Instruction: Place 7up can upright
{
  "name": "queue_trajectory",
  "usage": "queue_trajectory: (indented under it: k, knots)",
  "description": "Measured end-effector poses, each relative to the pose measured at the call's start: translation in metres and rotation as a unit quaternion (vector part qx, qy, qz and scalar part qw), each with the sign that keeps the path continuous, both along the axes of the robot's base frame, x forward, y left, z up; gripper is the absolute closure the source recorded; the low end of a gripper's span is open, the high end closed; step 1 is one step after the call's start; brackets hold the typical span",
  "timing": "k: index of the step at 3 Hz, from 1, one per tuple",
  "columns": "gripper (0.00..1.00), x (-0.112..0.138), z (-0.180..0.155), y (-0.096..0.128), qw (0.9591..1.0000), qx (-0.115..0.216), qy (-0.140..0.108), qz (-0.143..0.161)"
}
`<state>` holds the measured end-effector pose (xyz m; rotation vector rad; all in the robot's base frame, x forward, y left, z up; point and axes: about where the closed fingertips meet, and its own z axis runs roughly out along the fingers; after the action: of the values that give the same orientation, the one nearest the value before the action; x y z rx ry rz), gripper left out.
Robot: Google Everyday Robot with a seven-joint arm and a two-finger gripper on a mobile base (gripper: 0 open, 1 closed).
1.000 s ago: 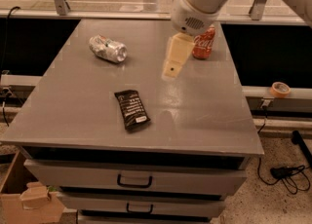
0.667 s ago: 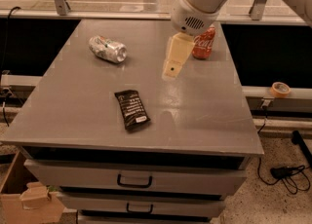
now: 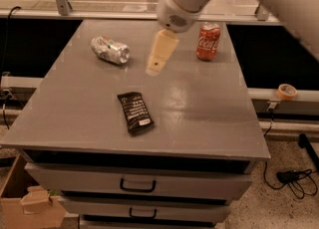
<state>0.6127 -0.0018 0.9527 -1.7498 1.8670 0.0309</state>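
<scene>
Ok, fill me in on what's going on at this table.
The robot's arm reaches over the grey table, and its hand hovers above the back half, apart from everything on it. The 7up can lies on its side at the back left, not yet stood up. A red Coca-Cola can stands upright at the back right, and a dark snack bar lies flat nearer the front.
</scene>
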Motion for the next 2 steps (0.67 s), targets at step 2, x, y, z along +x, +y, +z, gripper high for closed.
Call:
queue_trajectory:
  k: [2]
  knots:
    - [0.0, 0.098, -0.033, 0.125, 0.9978, 0.065, 0.01, -0.008]
